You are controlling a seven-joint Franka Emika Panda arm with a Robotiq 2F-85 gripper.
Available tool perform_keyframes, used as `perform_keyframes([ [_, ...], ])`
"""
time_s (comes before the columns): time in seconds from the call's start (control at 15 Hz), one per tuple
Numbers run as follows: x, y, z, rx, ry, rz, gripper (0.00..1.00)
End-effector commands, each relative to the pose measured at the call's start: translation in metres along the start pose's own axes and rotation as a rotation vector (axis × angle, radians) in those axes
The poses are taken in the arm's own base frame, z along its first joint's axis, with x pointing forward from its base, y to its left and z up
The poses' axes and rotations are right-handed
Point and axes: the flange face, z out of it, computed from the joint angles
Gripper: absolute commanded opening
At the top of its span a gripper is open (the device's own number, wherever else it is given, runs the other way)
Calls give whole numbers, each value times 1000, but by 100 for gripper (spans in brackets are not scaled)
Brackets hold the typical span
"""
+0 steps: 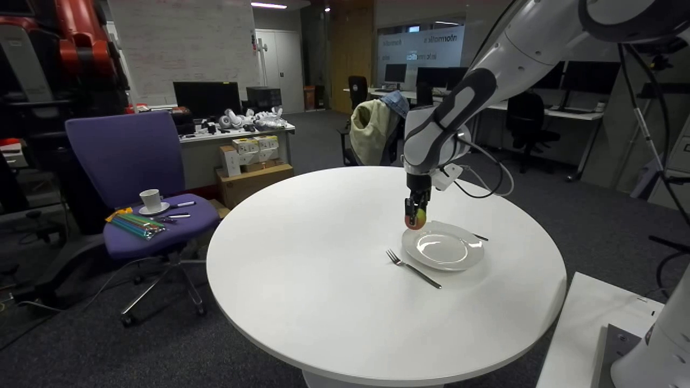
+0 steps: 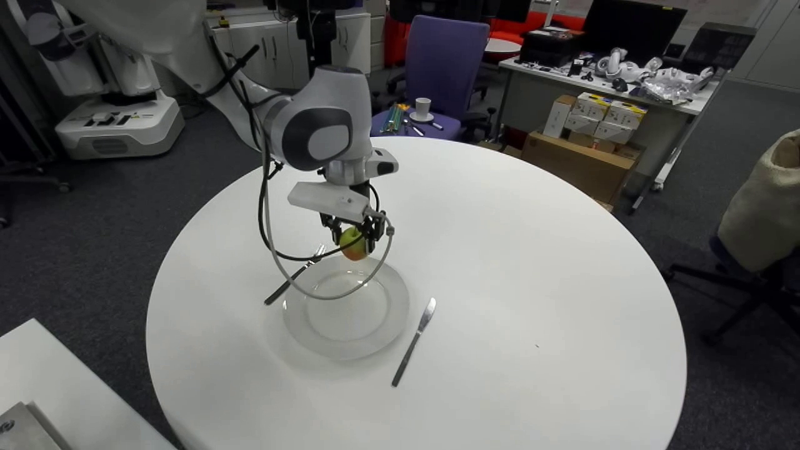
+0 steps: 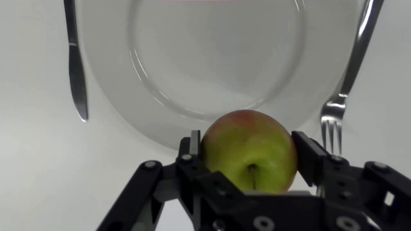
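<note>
My gripper (image 3: 246, 141) is shut on a red and green apple (image 3: 249, 150), with a finger on either side and the stem facing the wrist camera. In both exterior views the gripper (image 1: 416, 207) (image 2: 355, 236) points down and holds the apple (image 1: 420, 219) (image 2: 354, 248) by the rim of a white plate (image 1: 443, 249) (image 2: 347, 312); the exact height is hard to tell. A fork (image 1: 415, 271) (image 3: 359, 54) lies along one side of the plate. A knife (image 2: 412, 347) (image 3: 76, 70) lies along the opposite side, mostly hidden behind the plate in an exterior view (image 1: 481, 237).
The plate and cutlery stand on a round white table (image 1: 302, 258). A purple chair (image 1: 129, 156) beside it bears a white cup (image 1: 151, 199) on a saucer, pens and a packet. A white side table (image 1: 598, 312) carries the arm's base. A cable loop (image 2: 269, 237) hangs from the wrist.
</note>
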Motion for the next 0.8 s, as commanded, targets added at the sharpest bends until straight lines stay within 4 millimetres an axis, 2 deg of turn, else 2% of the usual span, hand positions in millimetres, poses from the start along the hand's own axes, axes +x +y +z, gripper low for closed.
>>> perform_keyframes([
  [0.0,34,-19,-28,65,51,-24,48],
  [0.4,73,-47,-40,195,50,-25,48],
  [0.73,97,-64,-28,203,-6,-44,48],
])
